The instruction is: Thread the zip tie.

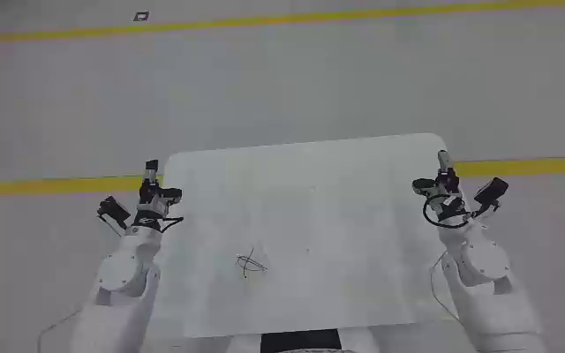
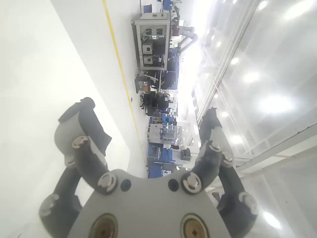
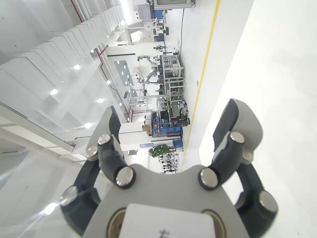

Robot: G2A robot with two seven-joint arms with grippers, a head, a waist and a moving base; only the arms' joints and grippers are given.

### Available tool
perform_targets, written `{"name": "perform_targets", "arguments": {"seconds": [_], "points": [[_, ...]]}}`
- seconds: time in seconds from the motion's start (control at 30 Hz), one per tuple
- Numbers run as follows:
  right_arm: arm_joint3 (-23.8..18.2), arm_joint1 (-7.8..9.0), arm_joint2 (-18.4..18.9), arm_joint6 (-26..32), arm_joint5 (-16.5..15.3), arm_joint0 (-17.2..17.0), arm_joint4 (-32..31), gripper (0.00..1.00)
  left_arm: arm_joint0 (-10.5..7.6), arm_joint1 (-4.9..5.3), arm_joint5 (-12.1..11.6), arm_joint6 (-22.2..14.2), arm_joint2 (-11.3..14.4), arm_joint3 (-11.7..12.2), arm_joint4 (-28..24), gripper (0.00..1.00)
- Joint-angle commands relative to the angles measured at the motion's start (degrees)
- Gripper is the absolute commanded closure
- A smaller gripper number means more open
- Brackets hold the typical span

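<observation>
A thin dark zip tie (image 1: 251, 263) lies looped on the white table (image 1: 353, 229), near the front and a little left of centre. My left gripper (image 1: 152, 168) is raised beside the table's left edge, well away from the tie. In the left wrist view it (image 2: 148, 112) stands open with nothing between its fingers. My right gripper (image 1: 443, 160) is held by the table's right edge, pointing away from me. The right wrist view shows it (image 3: 173, 112) open and empty, aimed out at the room.
The table has rounded far corners. A yellow floor line (image 1: 53, 185) runs behind it on both sides, with a second one (image 1: 265, 21) farther back. Machinery stands in the hall beyond.
</observation>
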Motion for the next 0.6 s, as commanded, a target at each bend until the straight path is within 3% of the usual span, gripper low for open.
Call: {"name": "perform_targets", "arguments": {"seconds": [0.0, 0.03, 0.07, 0.1, 0.13, 0.17, 0.2, 0.23, 0.27, 0.3, 0.33, 0.5, 0.57], "points": [[0.0, 0.0, 0.0, 0.0, 0.0, 0.0, 0.0, 0.0, 0.0, 0.0, 0.0, 0.0, 0.0, 0.0, 0.0, 0.0], [0.0, 0.0, 0.0, 0.0, 0.0, 0.0, 0.0, 0.0, 0.0, 0.0, 0.0, 0.0, 0.0, 0.0, 0.0, 0.0], [0.0, 0.0, 0.0, 0.0, 0.0, 0.0, 0.0, 0.0, 0.0, 0.0, 0.0, 0.0, 0.0, 0.0, 0.0, 0.22], [0.0, 0.0, 0.0, 0.0, 0.0, 0.0, 0.0, 0.0, 0.0, 0.0, 0.0, 0.0, 0.0, 0.0, 0.0, 0.0], [0.0, 0.0, 0.0, 0.0, 0.0, 0.0, 0.0, 0.22, 0.0, 0.0, 0.0, 0.0, 0.0, 0.0, 0.0, 0.0], [0.0, 0.0, 0.0, 0.0, 0.0, 0.0, 0.0, 0.0, 0.0, 0.0, 0.0, 0.0, 0.0, 0.0, 0.0, 0.0], [0.0, 0.0, 0.0, 0.0, 0.0, 0.0, 0.0, 0.22, 0.0, 0.0, 0.0, 0.0, 0.0, 0.0, 0.0, 0.22], [0.0, 0.0, 0.0, 0.0, 0.0, 0.0, 0.0, 0.22, 0.0, 0.0, 0.0, 0.0, 0.0, 0.0, 0.0, 0.22], [0.0, 0.0, 0.0, 0.0, 0.0, 0.0, 0.0, 0.0, 0.0, 0.0, 0.0, 0.0, 0.0, 0.0, 0.0, 0.0], [0.0, 0.0, 0.0, 0.0, 0.0, 0.0, 0.0, 0.0, 0.0, 0.0, 0.0, 0.0, 0.0, 0.0, 0.0, 0.22], [0.0, 0.0, 0.0, 0.0, 0.0, 0.0, 0.0, 0.0, 0.09, 0.07, 0.1, -1.4, 0.7, -0.8, 1.4, 0.0], [0.0, 0.0, 0.0, 0.0, 0.0, 0.0, 0.0, 0.0, 1.12, 0.79, 5.0, -7.9, 2.0, -2.9, 11.8, 0.0], [0.0, 0.0, 0.0, 0.0, 0.0, 0.0, 0.0, 0.0, 1.33, 1.17, 4.7, -10.4, 2.4, -3.3, 17.5, 0.0]]}}
